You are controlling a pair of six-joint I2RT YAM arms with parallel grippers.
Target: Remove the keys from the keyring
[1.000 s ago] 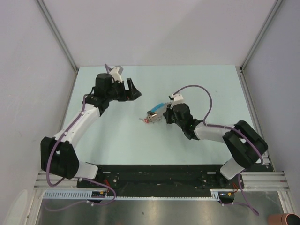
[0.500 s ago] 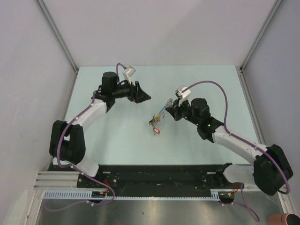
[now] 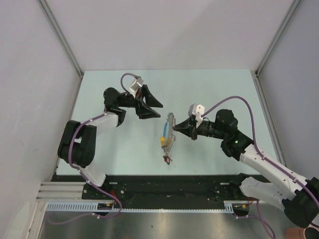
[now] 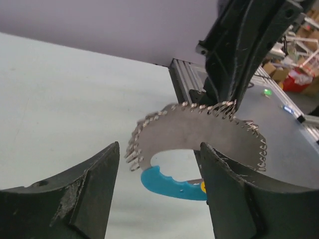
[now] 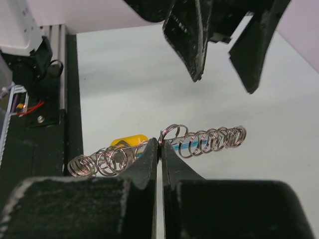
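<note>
The right gripper (image 3: 177, 128) pinches the keyring (image 3: 171, 119) by its coiled edge, fingers pressed together on the wire. The ring is near the middle of the table (image 3: 214, 94), its long axis running far to near. The keys (image 3: 167, 159) are at its near end, too small to tell apart. It looks like a silvery crescent fringed with coil, with a blue band (image 3: 164, 131). The left gripper (image 3: 156, 110), fingers spread, is just beside its far end, not touching.

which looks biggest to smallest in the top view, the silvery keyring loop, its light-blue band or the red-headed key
1. silvery chain-like keyring loop
2. light-blue curved band
3. small red-headed key, much smaller than the band
</note>
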